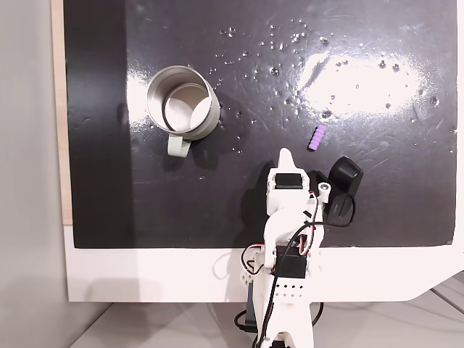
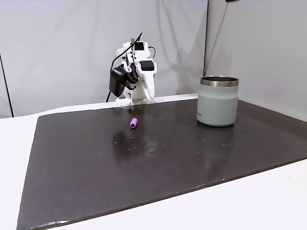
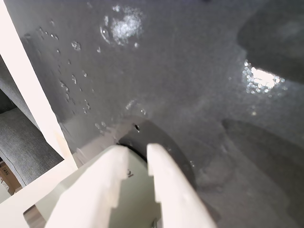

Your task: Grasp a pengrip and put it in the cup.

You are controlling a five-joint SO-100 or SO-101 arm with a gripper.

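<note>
The purple ribbed pengrip lies on the black mat, a short way up and right of my gripper in a fixed view. From the side, the pengrip rests in front of the folded arm, whose gripper points down at the mat. The pale grey-green cup stands upright at the left, handle toward the arm, and it is far right in the side view. In the wrist view my white fingers stand nearly together, nothing between them, gripper shut, the cup's side behind them.
The black mat is glossy with scattered droplets and bright glare at upper right. A black camera module hangs on the arm's right side. The mat's left edge meets a pale wooden strip and white table.
</note>
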